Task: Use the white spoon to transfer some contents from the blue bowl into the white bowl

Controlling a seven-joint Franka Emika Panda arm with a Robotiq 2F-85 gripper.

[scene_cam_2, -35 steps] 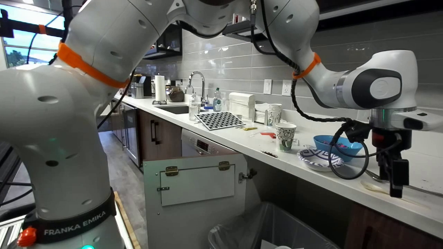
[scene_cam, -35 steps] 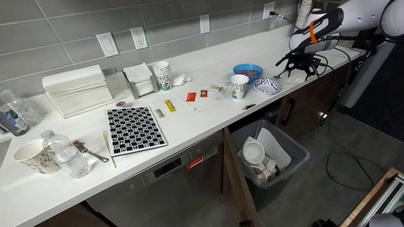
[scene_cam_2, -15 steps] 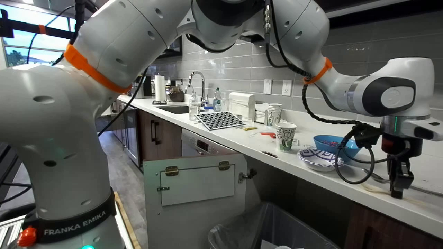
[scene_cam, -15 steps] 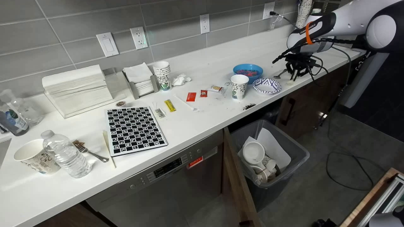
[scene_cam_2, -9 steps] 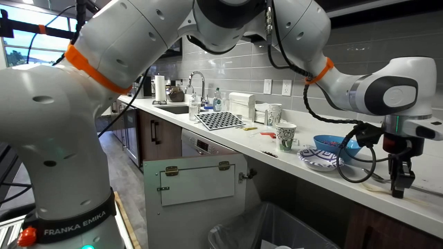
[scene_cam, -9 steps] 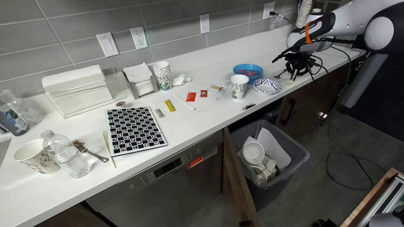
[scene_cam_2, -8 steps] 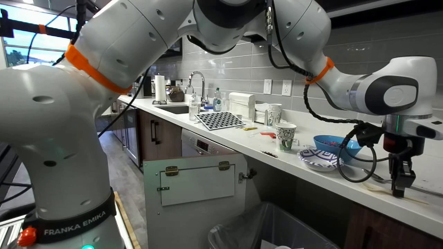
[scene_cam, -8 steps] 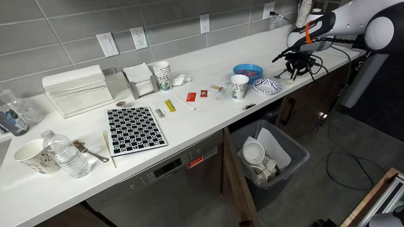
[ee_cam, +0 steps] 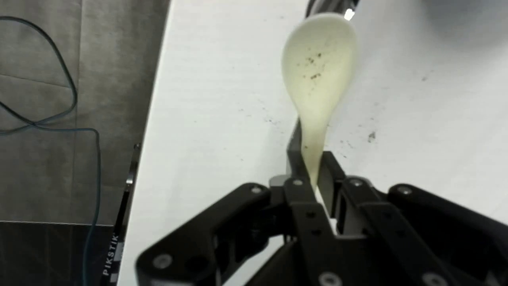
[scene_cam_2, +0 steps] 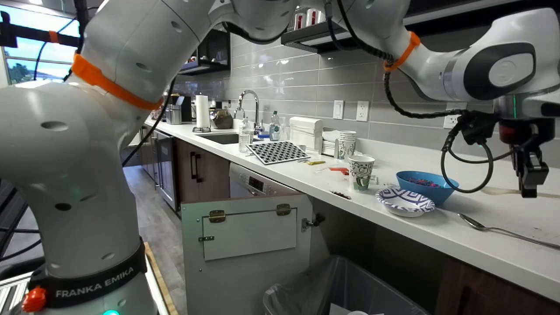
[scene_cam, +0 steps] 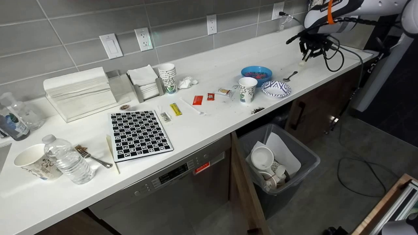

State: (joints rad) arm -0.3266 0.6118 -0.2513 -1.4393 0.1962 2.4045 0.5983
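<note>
1. The black gripper (ee_cam: 313, 165) has its jaws clamped on the slim handle of a cream-white spoon (ee_cam: 320, 63), holding it above the white table (scene_cam: 209, 129).
2. In the wrist view the spoon's egg-shaped head sticks out past the jaws, hollow side in sight, with small dark specks (ee_cam: 314, 76) in it.
3. In both exterior views this spoon is apart from the bowls.
4. A round, light-blue bowl (scene_cam_2: 431, 192) stands on the table, with small pink and bluish bits (scene_cam: 256, 75) inside.
5. Just beside it sits a shallow, blue-patterned white bowl (scene_cam: 276, 94); I cannot tell whether the two touch.
6. A tall, leaf-printed white paper cup (scene_cam: 247, 92) stands upright near both bowls.
7. A shiny metal spoon (scene_cam_2: 477, 224) lies on the table, its head toward the blue-patterned white bowl.
8. Farther along the table lie a flat red packet (scene_cam: 198, 100), a narrow yellow packet (scene_cam: 176, 109) and a black-and-white checkered board (scene_cam: 140, 135).
9. A grey plastic bin (scene_cam: 290, 192) stands below the table's edge, a round white container (scene_cam: 262, 158) inside.
</note>
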